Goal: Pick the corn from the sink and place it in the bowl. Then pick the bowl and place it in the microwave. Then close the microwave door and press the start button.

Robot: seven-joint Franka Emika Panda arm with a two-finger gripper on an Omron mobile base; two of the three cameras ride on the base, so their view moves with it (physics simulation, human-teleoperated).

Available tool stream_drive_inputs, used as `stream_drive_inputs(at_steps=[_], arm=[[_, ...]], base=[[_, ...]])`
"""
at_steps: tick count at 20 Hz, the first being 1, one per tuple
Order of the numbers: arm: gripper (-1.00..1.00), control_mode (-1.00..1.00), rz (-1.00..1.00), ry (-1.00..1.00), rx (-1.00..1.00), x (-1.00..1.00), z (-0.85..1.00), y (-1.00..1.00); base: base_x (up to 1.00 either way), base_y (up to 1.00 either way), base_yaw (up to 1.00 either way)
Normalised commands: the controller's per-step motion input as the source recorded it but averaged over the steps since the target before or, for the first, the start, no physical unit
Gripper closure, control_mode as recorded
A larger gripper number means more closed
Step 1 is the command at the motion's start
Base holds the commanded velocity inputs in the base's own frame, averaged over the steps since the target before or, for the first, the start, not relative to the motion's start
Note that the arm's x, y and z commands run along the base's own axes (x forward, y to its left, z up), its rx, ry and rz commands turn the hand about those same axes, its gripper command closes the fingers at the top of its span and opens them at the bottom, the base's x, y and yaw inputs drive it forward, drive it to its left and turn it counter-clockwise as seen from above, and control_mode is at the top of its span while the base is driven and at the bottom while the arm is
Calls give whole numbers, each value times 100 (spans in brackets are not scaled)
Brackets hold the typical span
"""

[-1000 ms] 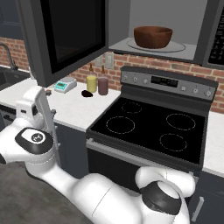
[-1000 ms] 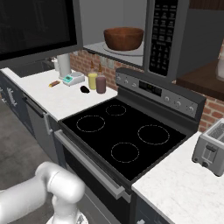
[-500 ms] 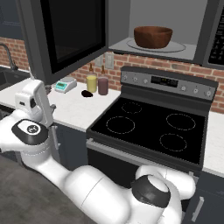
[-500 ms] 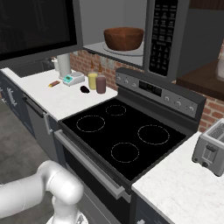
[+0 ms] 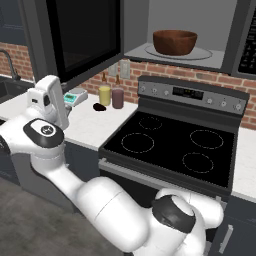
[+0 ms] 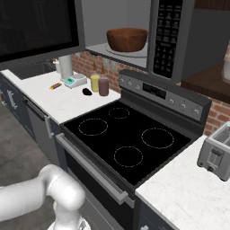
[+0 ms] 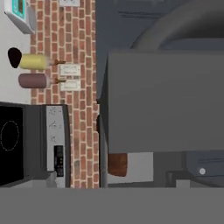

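Hand moved forward and raised since a second ago. Microwave (image 5: 150, 30) door (image 5: 85, 35) open; bowl (image 5: 174, 42) on turntable inside, well right of and above gripper (image 5: 64, 107). Arm folded low over counter (image 5: 95, 127), hand upright, jaws spread wide, empty.

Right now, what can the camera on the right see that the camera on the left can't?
The right base view gives you a silver toaster on the counter past the stove, a little orange-brown stick, and a white canister. The left base view gives you the curved tap at the far left. Both share the brown bowl sitting inside the open microwave, the black stove, the yellow bottle and the dark red bottle.
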Motion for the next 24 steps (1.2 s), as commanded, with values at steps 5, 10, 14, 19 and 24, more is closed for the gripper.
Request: stream_drive_inputs(at_steps=[5, 10, 14, 19, 24], arm=[[-100, -100, 4, 1, -4, 3, 6, -17], [-100, -100, 11, -10, -16, -87, -7, 37], [-100, -100, 13, -10, -8, -34, -28, 86], [-100, -100, 0, 0, 0, 62, -34, 49], [-100, -100, 0, 0, 2, 54, -53, 71]], base=[[0, 0, 0], [0, 0, 0], [0, 0, 0], [0, 0, 0], [0, 0, 0]])
